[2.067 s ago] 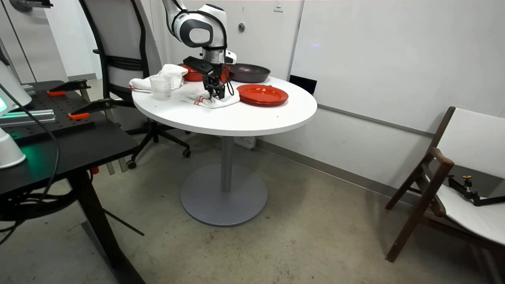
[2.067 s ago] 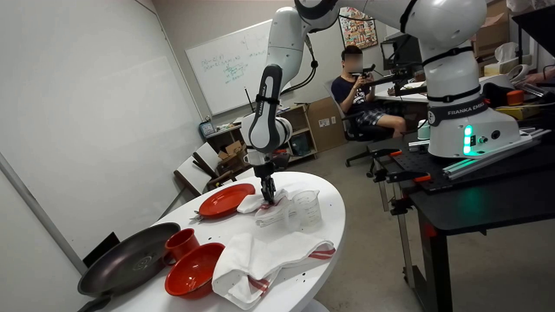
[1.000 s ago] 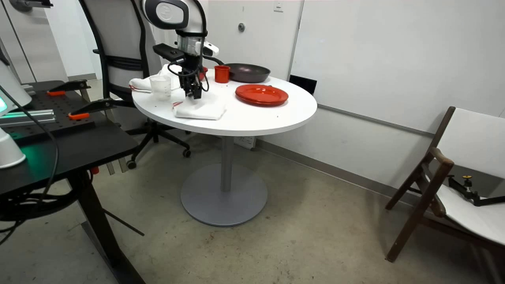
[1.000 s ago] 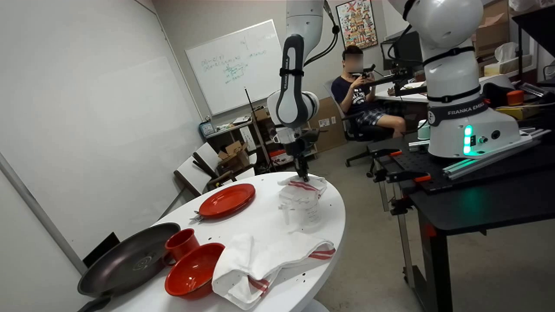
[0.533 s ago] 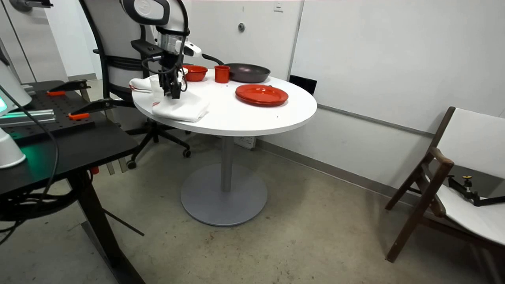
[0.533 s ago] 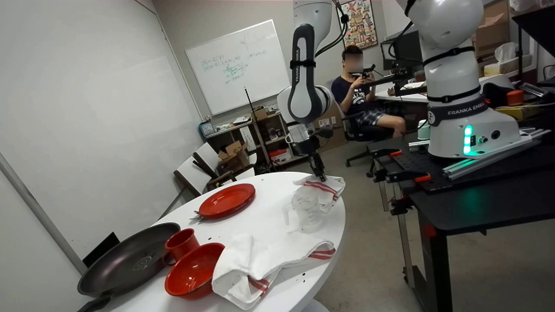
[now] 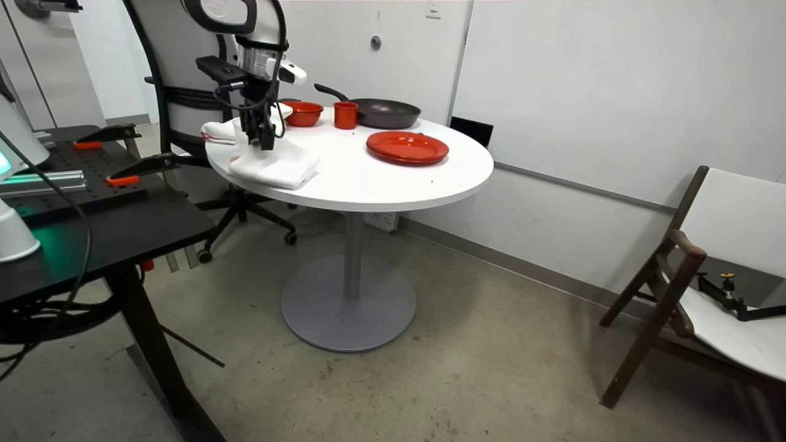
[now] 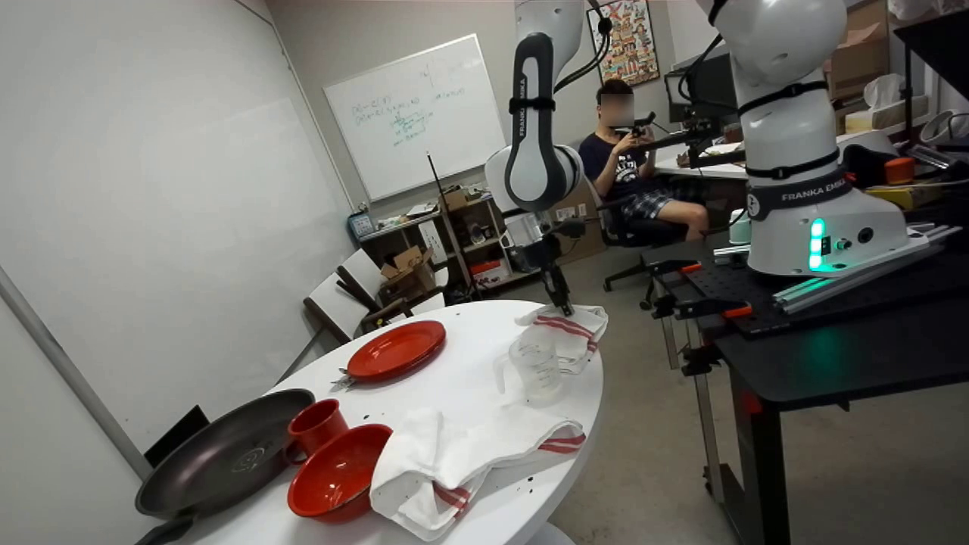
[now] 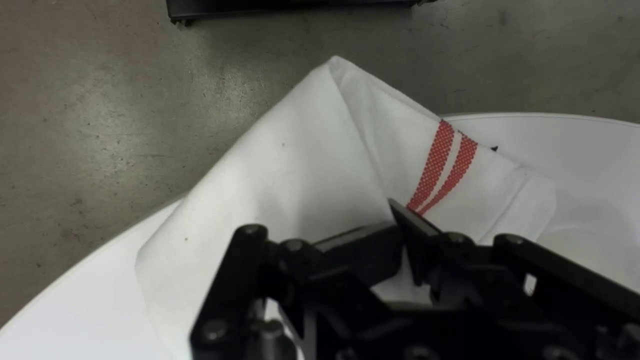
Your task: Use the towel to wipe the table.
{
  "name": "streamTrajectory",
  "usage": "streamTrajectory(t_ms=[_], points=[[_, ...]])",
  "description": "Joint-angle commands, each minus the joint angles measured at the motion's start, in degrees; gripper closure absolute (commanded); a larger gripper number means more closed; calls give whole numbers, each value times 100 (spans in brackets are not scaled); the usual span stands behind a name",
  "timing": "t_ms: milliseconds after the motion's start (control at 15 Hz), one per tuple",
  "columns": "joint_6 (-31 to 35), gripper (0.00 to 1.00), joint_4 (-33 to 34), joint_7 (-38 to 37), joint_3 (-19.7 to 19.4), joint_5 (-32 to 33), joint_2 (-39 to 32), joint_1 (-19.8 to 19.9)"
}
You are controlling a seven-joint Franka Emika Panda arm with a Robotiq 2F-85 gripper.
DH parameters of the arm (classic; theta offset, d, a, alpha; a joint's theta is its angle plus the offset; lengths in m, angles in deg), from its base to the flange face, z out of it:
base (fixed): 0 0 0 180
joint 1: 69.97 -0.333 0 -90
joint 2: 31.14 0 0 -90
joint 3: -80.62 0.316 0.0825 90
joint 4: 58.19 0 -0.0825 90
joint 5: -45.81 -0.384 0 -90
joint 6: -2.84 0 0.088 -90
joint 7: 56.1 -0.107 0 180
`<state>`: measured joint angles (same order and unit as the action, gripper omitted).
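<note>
Desk (image 7: 135, 230), black and rectangular, stands apart from the round white table (image 7: 381, 187), between eight and nine o'clock of it in an exterior view, with twelve at the table's far edge. The office chair (image 7: 175, 49) comes next, toward ten o'clock and beyond the rim. On the tabletop at ten lies the bunched cloth (image 7: 219, 131), a thick white heap; the transparent measuring cup (image 8: 536, 371) stands upright near it, largely hidden behind the gripper (image 7: 266, 146) there but plain in an exterior view. The gripper points down at nine o'clock, fingers pinched together on a fold of the towel (image 7: 279, 167), which lies, thin and lightly rumpled, between eight and nine on the table. In the wrist view a corner of the towel juts past the rim toward twelve o'clock, over the floor (image 9: 140, 130), and its red stripes run near one o'clock from the fingertips. Further right, the red bowl (image 7: 303, 115) sits at eleven, the red mug (image 7: 345, 116) at twelve, the dark frying pan (image 7: 389, 115) at one with its handle toward ten, and the red plate (image 7: 408, 147) near three. Farthest right, well apart from the table, the wooden-armed chair (image 7: 740, 221) stands toward four o'clock.
</note>
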<state>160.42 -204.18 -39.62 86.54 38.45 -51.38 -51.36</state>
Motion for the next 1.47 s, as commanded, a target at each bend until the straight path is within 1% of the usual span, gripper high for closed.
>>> streamTrajectory(t_ms=[0,333,733,1067,1400], points=[[-18,100,303,263,-52,-90,1,-128],[37,100,1006,294,-33,-129,-193,-185],[23,100,1310,292,18,-156,-397,-220],[59,100,1513,378,260,-293,-720,-168],[94,100,1979,335,510,-379,-1180,-162]])
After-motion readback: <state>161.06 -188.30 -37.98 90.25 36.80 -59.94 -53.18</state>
